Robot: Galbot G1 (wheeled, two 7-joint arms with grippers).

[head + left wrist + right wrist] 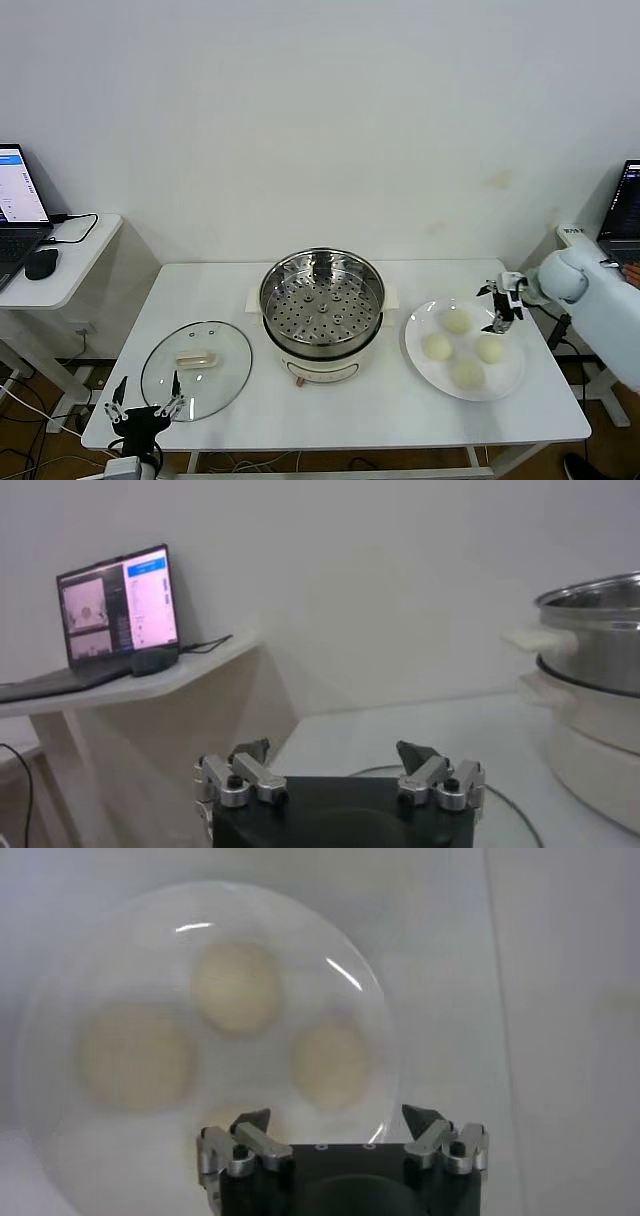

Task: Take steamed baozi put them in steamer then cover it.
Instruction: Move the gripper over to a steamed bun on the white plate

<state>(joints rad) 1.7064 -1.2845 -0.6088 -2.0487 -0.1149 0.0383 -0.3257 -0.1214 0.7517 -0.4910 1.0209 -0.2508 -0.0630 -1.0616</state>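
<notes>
My right end effector (503,305) hung above the far right part of the white plate (420,362), its fingers spread apart and grasping nothing. In the right wrist view the same end effector (338,1123) looked straight down on that plate (60,978), with open space between its two fingertips.

All four steamed baozi (456,321) lay on the plate, grouped close together: one toward the wall, one to the left, one to the right just below my right end effector, and one nearest the front edge of the surface (330,418). None was in contact with my fingers.

The steamer (321,313) stood at the centre of the surface, left of the plate and apart from it. It was uncovered, and its perforated tray (322,310) held no bun. The left wrist view showed the steamer's steel wall (600,630) on its pale base.

The cover (196,368) lay flat on the surface to the left of the steamer, handle upward.

My left end effector (146,400) hung well above the front left corner of the surface, just in front of the cover, fingers released and holding nothing. The left wrist view confirmed the spread fingers (335,761).

A laptop (20,205) and a mouse (41,263) rested on a side desk (80,262) further left.
</notes>
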